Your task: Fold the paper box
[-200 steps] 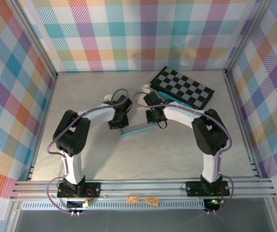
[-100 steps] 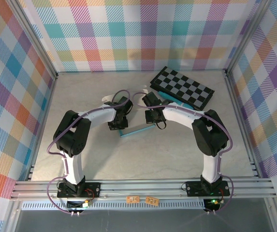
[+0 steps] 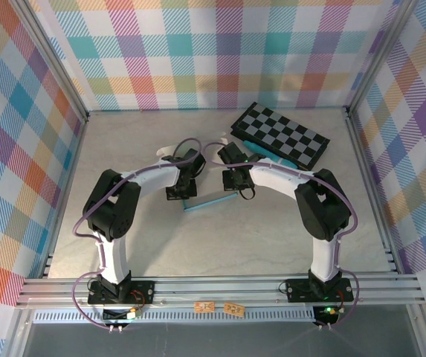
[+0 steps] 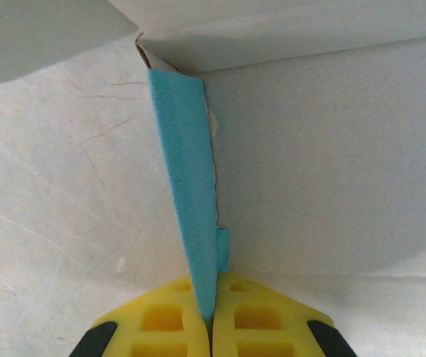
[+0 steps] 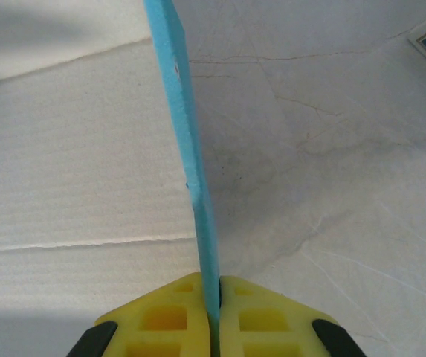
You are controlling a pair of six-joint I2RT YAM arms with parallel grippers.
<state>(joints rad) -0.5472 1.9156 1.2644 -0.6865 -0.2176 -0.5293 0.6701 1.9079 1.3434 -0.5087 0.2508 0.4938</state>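
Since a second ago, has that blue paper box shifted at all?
Yes, slightly: the paper box has drifted a little left and down in the overhead view, away from the checkerboard.

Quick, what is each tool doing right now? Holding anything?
The left tool is closed on the paper box.
The right tool is closed on the paper box too.

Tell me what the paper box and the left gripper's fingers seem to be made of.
The paper box: thin cardboard, apparently; matt teal outside, grey-white grainy inside, with a rough cut edge. Fingers of the left gripper: likely moulded or printed plastic, matt yellow, with recessed pockets.
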